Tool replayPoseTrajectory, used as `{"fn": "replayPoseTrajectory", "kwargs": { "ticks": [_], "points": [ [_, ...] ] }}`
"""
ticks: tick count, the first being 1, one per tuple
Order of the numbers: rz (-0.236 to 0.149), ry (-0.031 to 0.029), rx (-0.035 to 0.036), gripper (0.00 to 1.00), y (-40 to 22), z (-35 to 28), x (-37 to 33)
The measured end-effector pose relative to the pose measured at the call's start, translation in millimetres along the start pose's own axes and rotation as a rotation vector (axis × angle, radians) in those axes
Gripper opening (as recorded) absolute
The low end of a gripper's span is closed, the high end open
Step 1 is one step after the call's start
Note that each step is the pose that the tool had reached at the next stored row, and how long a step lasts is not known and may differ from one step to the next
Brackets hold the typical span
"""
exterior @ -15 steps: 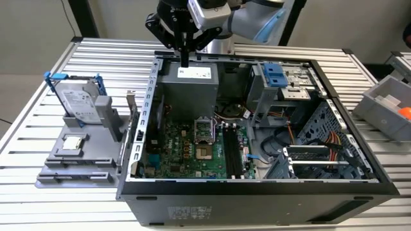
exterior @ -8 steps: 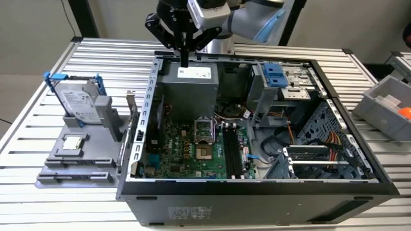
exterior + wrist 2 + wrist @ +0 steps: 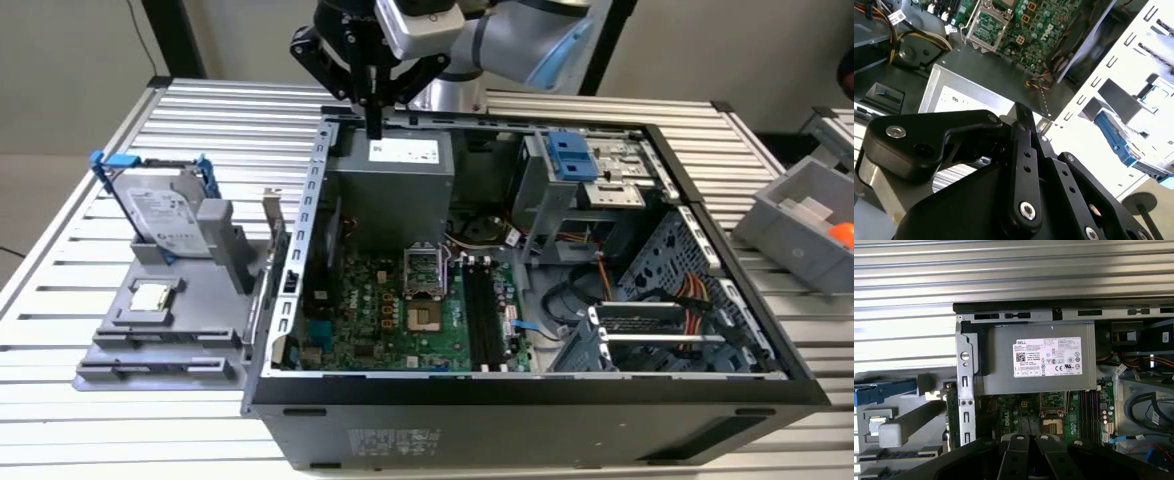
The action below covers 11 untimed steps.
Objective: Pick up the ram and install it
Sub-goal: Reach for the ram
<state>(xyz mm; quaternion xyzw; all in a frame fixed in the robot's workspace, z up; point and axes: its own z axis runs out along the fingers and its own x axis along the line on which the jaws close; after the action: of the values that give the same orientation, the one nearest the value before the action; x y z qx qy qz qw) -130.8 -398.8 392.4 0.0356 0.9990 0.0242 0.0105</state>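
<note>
Beside the case point(image 3: 965, 390) stands the ram point(image 3: 950, 415) (thin, dark strip); jaws pressed together.

We record a silver slatted metal table point(image 3: 200, 110). Directly on it lie an open black-and-grey computer tower case point(image 3: 534, 415), on its side, and, just beside it on the exterior view's left, a grey plastic holder stand point(image 3: 160, 355).

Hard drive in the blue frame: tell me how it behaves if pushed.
The hard drive looks metal-cased, so probably stiff and heavy for its size. Standing on edge in the grey holder, it might tip if pushed high up.
</note>
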Motion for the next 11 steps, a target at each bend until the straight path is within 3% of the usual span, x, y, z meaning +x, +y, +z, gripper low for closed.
{"fn": "replayPoseTrajectory", "kwargs": {
  "ticks": [11],
  "points": [
    [0.000, 0.0002, 0.0002, 0.00, -0.7, -0.3, 9.1]
  ]
}}
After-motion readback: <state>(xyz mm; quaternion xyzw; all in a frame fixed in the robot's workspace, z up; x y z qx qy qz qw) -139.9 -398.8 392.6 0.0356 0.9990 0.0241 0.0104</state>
